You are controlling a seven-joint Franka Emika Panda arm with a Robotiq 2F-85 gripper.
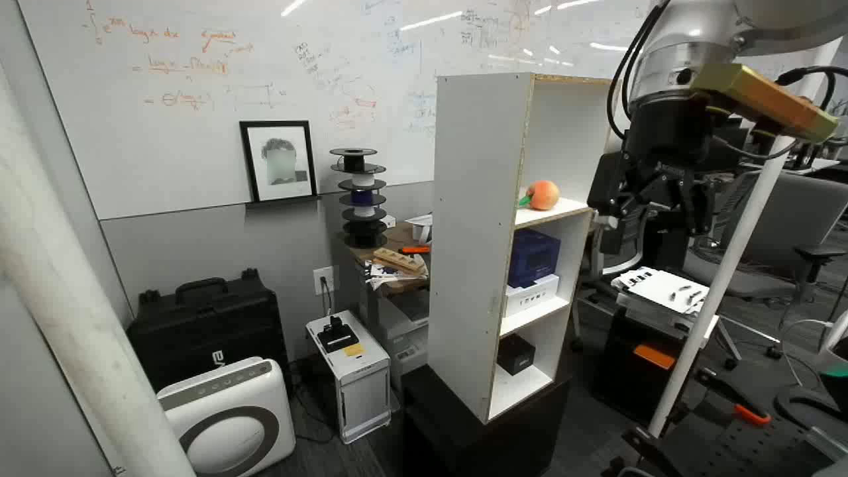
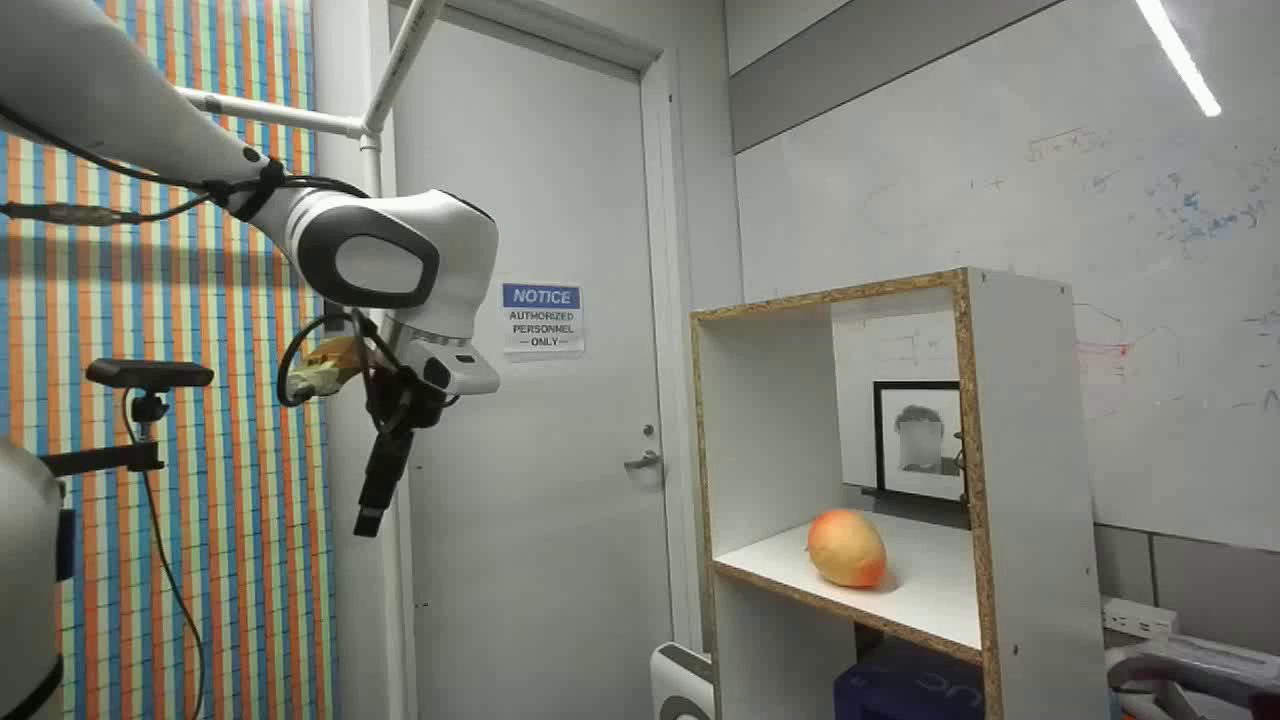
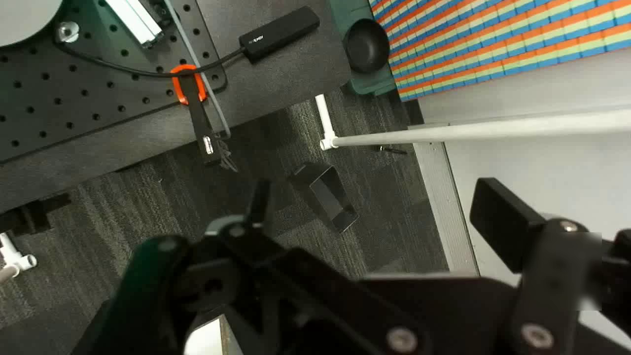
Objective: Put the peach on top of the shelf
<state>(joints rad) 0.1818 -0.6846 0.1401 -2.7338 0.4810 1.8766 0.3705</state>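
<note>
Whiteboard behind white shelf, peach in its top compartment, pincer agape.

Hand: jaws well apart. Black hub rests on worktop near perforated plate; cable crosses orange-and-black clamp.
</note>
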